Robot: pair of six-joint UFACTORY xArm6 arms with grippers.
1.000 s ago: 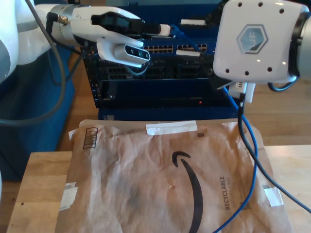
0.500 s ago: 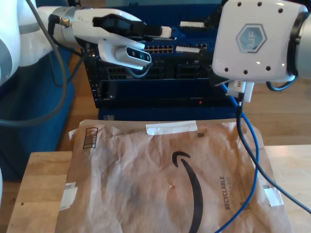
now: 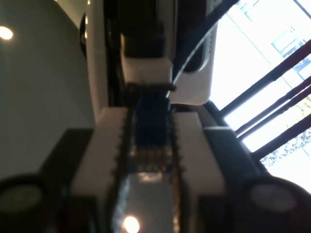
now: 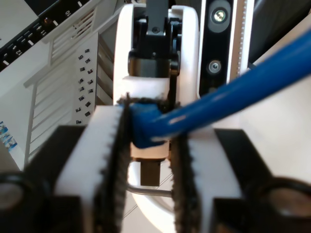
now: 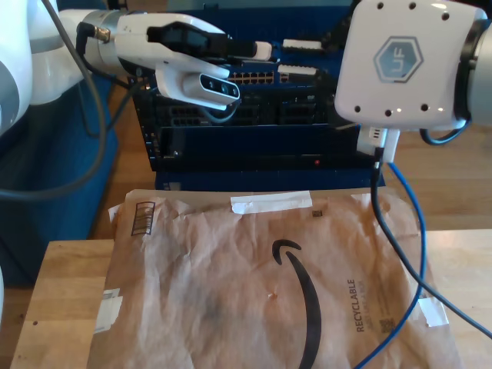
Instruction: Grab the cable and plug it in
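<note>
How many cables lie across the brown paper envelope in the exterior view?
2. A thin bright-blue cable and a thicker black cable both run over the brown paper envelope near the exterior view's right side. More may be hidden beyond the frame.

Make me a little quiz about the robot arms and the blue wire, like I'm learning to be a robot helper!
1. Pick one: what is clamped in my second gripper?
A. a black cable
B. the blue cable
C. a strip of tape
2. True or false: the brown paper envelope hangs from a gripper.
3. Fill the gap: my first gripper holds the cable's small blue ____, the end with the gold contacts.

Key: 1 B. 2 False, it lies flat under the arms. 3 plug.
</note>
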